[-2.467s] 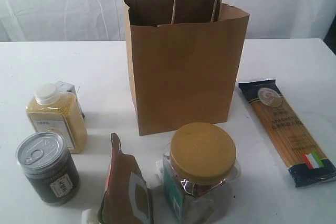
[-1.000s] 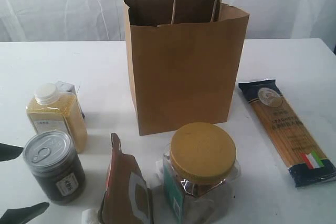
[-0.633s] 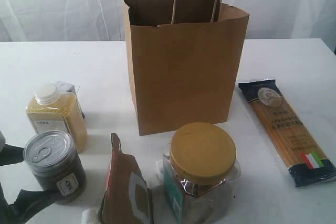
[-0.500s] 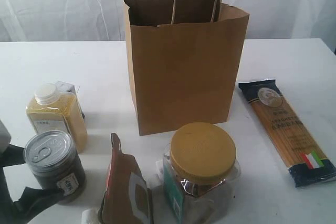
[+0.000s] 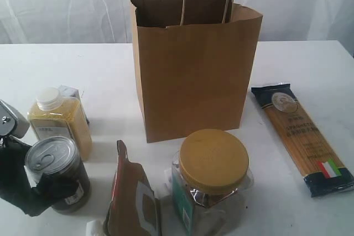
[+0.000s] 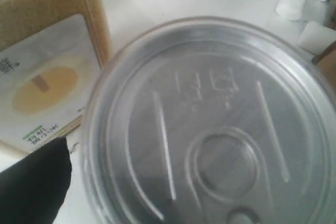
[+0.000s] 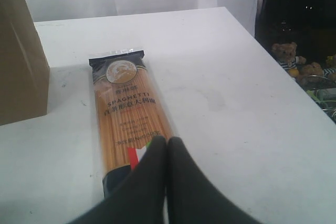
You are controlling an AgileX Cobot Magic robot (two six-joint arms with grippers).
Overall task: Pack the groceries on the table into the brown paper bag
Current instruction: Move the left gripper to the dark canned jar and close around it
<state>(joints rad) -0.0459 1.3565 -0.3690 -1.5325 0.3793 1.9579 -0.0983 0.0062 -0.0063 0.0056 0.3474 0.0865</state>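
Observation:
The brown paper bag (image 5: 193,70) stands upright and open at the middle back of the table (image 5: 310,64). In front of it are the yellow-grain bottle (image 5: 58,121), the dark pull-tab can (image 5: 58,172), the brown-orange pouch (image 5: 133,200), the mustard-lidded jar (image 5: 213,178) and the spaghetti packet (image 5: 303,136). My left gripper (image 5: 47,174) is open, one jaw on each side of the can. In the left wrist view the can lid (image 6: 210,129) fills the frame, with one black finger (image 6: 31,182) beside it. My right gripper (image 7: 167,142) is shut and empty over the near end of the spaghetti packet (image 7: 128,111).
A small grey box (image 5: 72,95) stands behind the bottle. Small white bits (image 6: 291,2) lie near the can and pouch. The bag's side (image 7: 18,51) rises beside the spaghetti. Beyond the table's right edge (image 7: 283,77) is a dark area with soft toys (image 7: 289,56).
My left gripper has come in from the left edge and its open jaws now straddle the can. The can has shifted slightly to the right; nothing else has moved.

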